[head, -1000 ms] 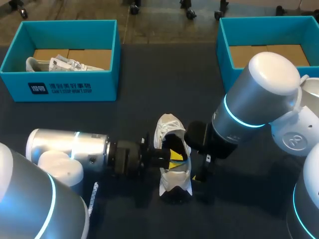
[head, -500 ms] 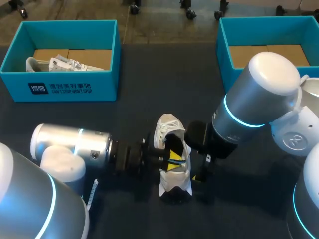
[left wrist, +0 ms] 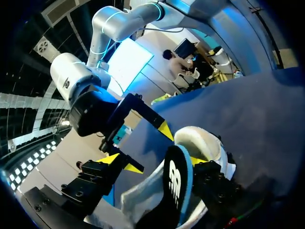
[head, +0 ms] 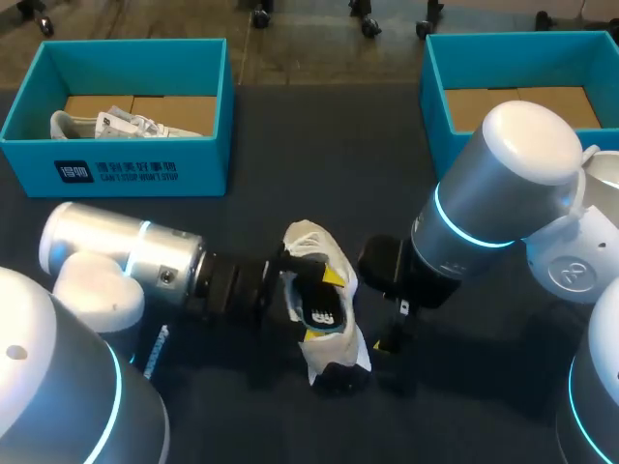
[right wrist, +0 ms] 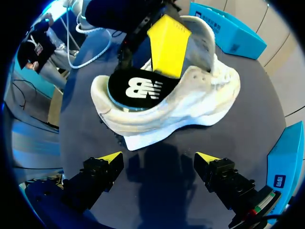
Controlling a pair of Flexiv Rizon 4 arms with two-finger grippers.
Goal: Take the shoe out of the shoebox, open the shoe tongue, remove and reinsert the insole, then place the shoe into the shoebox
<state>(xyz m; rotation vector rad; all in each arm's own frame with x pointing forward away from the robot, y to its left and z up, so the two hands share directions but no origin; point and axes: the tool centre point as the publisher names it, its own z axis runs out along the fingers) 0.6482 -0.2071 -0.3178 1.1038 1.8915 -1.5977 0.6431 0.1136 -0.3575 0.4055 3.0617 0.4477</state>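
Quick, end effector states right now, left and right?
Left end effector: opening, has just let go of the insole, which is partly out of the shoe.
Right end effector: open, empty, beside the shoe.

Stuff you can't really make out here

From the head view the right arm [head: 503, 184] covers part of the right shoebox [head: 430, 97], itself chopped by the frame edge. The second shoe [head: 126, 124] sits half behind the left shoebox [head: 135, 164] wall. In the left wrist view the insole [left wrist: 177, 183] blocks much of the shoe [left wrist: 202, 145]; in the right wrist view one left gripper [left wrist: 167, 164] finger is lost behind that shoe.
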